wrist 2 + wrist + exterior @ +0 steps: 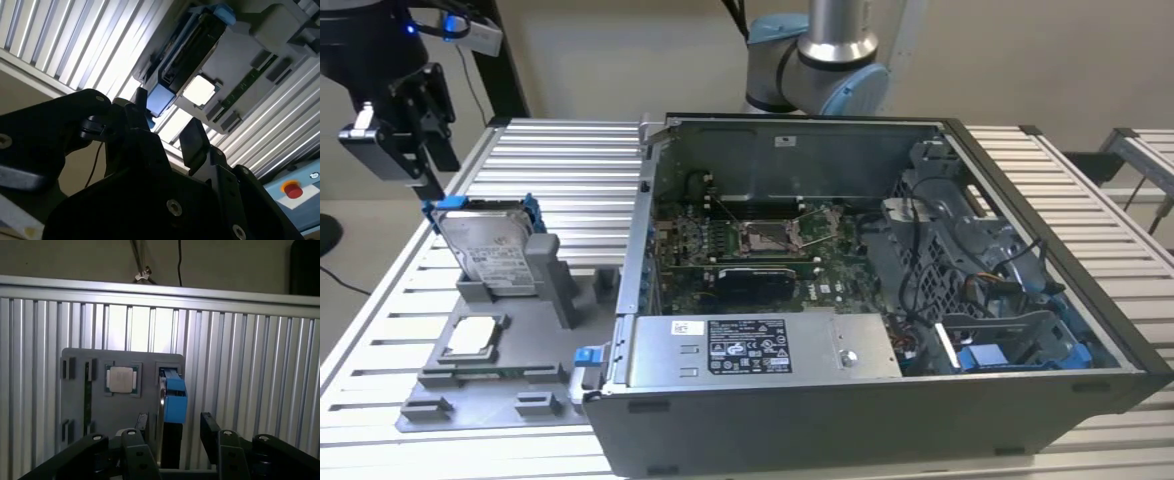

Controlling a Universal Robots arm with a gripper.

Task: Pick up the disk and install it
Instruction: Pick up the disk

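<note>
The disk (490, 243), a silver-grey drive with a white label in a blue carrier, stands upright on edge in a slot of the grey fixture (520, 375) on the exterior view's left. My gripper (430, 180) hangs just above and behind its top edge, open and holding nothing. In the first wrist view the disk's blue carrier end (175, 396) sits in line with the gap of the gripper (175, 426), the black fingers (210, 426) apart on either side. In the second wrist view the disk (187, 47) appears edge-on beyond the gripper (167, 120).
An open computer case (1067, 395) fills the table's middle and the exterior view's right, with motherboard (747, 240), a labelled grey box (761, 345) and a blue-tabbed bay (987, 355). A small square silver chip (474, 335) lies on the fixture. The ribbed table (574, 160) surrounds it.
</note>
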